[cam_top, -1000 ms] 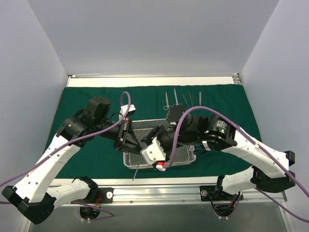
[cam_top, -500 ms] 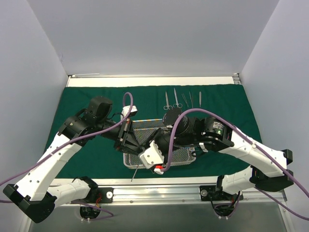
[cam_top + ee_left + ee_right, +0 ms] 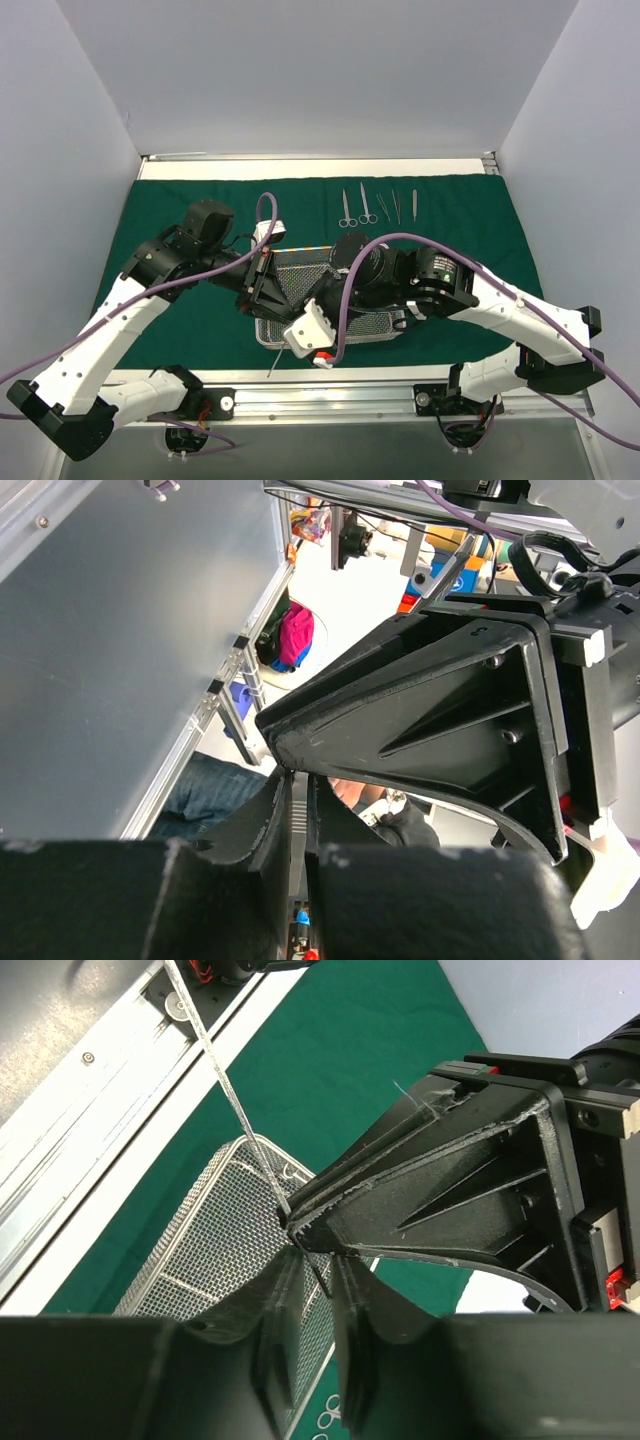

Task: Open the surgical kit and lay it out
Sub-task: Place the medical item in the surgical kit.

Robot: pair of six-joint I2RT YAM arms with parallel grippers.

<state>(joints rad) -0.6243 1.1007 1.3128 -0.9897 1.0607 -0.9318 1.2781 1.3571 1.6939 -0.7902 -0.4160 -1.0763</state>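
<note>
Over the last second the right arm has swung left and toward the near edge of the table, carrying a thin steel tool point(image 3: 228, 1085) with it. The left arm has hardly shifted.

The right gripper point(image 3: 290, 1218) pinches that tool by one end, fingers pressed together on it. The free end points out past the tray point(image 3: 190, 1250) toward the metal rail point(image 3: 110, 1090). A grip at the very end probably lets the tool clear the mesh wall before it is laid down. The tray sits mid-table on the green cloth point(image 3: 330, 1050), which is already spread flat. Scissors point(image 3: 346, 210) and tweezers point(image 3: 396, 205) lie in a row on the far part of the cloth, well apart from the tray, so the held tool likely belongs there.

The left gripper point(image 3: 283, 770) hovers at the tray's left end. Its fingertips have a thin, ridged metal piece between them. It may be there to steady the tray, but no contact shows.

From above, the two arms cover much of the tray, so what remains inside cannot be made out. Whether the held tool is tweezers or a probe is also unclear.
</note>
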